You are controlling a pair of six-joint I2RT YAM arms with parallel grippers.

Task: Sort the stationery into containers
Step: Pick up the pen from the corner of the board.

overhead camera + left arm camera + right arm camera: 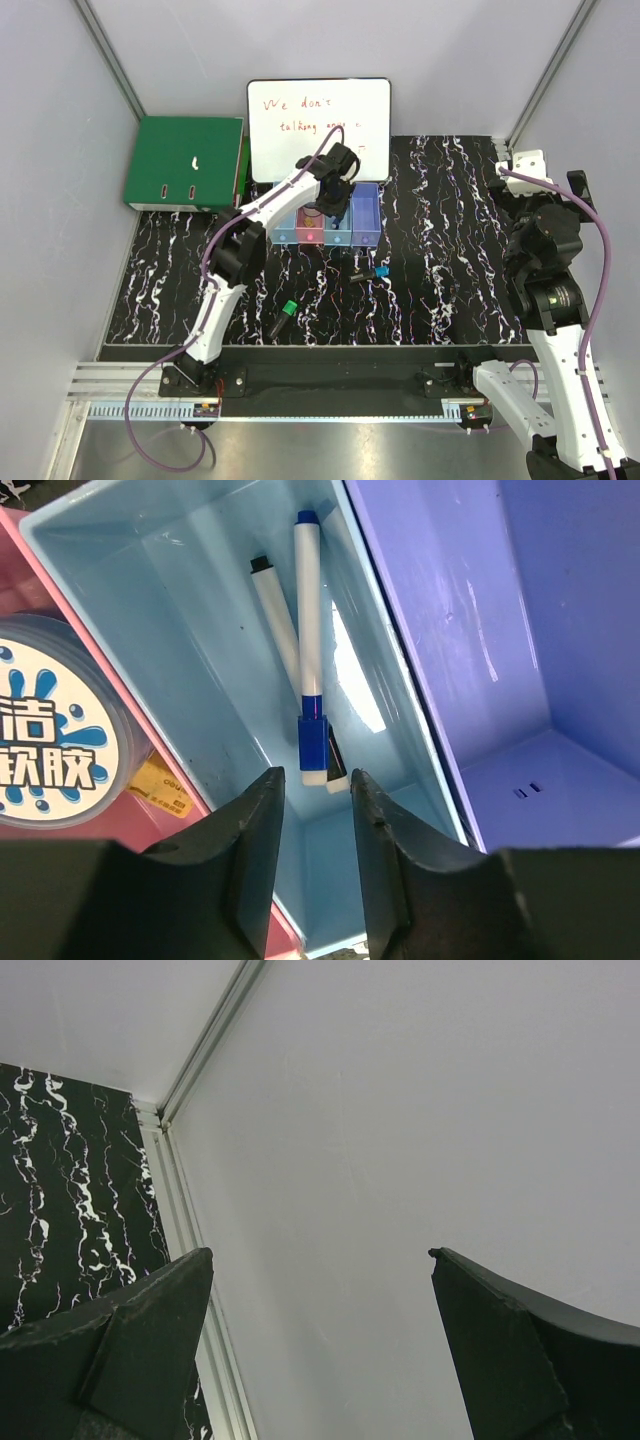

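Note:
The four joined bins stand in front of the whiteboard. My left gripper hovers over them, open and empty. In the left wrist view it hangs above a light blue bin that holds a white marker with a blue cap and a white marker with a black tip. The pink bin to its left holds a round blue-white tub and a yellow piece. The purple bin looks empty. A black marker with blue and yellow parts and a black marker with a green cap lie on the table. My right gripper is wide open and empty, facing the wall.
A green binder lies at the back left. A whiteboard with red writing leans on the back wall. The right arm stands raised near the right wall. The table top is black marble pattern.

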